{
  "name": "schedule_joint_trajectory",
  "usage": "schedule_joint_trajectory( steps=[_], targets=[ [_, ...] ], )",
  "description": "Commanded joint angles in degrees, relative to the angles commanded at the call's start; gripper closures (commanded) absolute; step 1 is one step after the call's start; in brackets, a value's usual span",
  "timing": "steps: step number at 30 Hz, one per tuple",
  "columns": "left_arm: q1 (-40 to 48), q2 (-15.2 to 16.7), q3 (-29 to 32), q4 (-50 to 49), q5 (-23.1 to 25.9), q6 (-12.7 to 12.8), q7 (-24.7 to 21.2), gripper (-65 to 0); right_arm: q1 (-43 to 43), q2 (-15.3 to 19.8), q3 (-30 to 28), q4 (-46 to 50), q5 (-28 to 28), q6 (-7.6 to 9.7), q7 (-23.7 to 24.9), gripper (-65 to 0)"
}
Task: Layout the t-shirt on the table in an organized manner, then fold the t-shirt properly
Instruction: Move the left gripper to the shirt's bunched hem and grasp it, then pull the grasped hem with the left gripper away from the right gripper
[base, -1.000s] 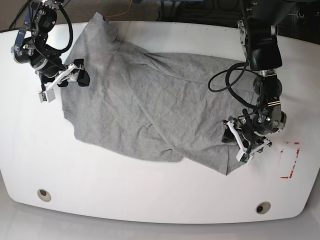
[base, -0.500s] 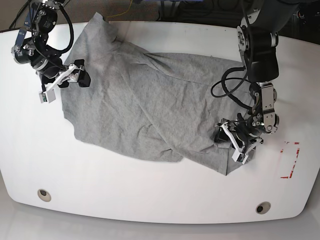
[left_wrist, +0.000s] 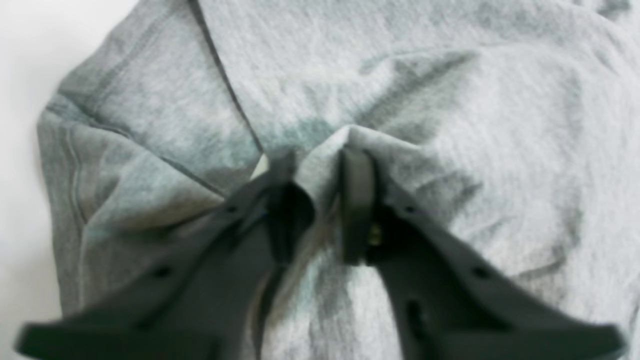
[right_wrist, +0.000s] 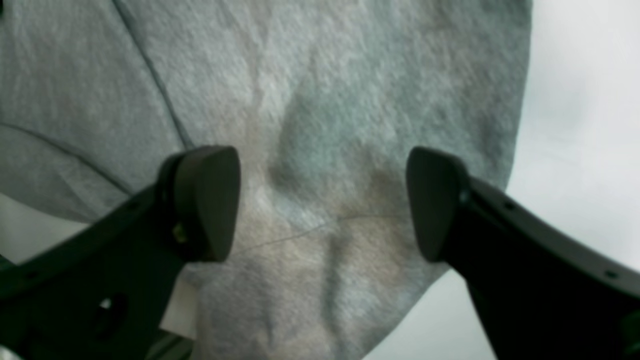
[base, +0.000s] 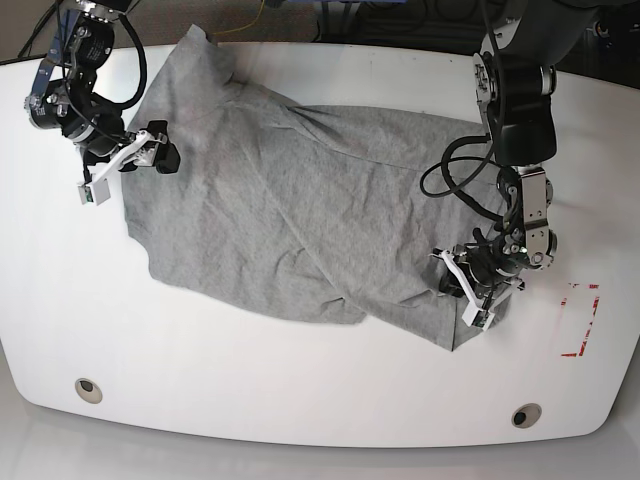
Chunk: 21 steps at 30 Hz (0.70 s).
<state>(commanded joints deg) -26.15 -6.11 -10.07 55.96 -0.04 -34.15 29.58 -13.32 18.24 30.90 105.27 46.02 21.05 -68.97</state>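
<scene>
Heather-grey, wrinkled cotton t-shirt (base: 300, 210) sprawls unfolded across the middle of your glossy white bench (base: 300, 390), one corner reaching the far edge. Your left claw (left_wrist: 317, 170) is pinching a raised ridge of the shirt's fabric near a seam, low at the garment's near corner in the base view (base: 470, 285). Your right claw (right_wrist: 322, 200) hovers with its dark fingers spread wide over the shirt's rounded edge, at the opposite side (base: 130, 165). A red dashed mark (base: 580, 320) lies beside the left arm.
</scene>
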Motion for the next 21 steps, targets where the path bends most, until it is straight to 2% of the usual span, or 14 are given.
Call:
schedule_joint_trajectory(
  steps=[7,13,21],
  targets=[
    [0.1,-0.2,0.0,0.7,0.0,-0.4,0.0,-2.3,0.4,0.0,0.0,0.0,0.0,0.0,0.0,-49.5],
    [2.8,0.1,-0.4,11.7,0.0,-0.4,1.2,-2.3,0.7,0.0,0.0,-0.1,0.0,0.0,0.0,-49.5],
    [6.9,0.2,-0.4,27.5,0.0,-0.4,10.7,-2.3,0.7,0.0,0.0,-0.1,0.0,0.0,0.0,-49.5]
  ],
)
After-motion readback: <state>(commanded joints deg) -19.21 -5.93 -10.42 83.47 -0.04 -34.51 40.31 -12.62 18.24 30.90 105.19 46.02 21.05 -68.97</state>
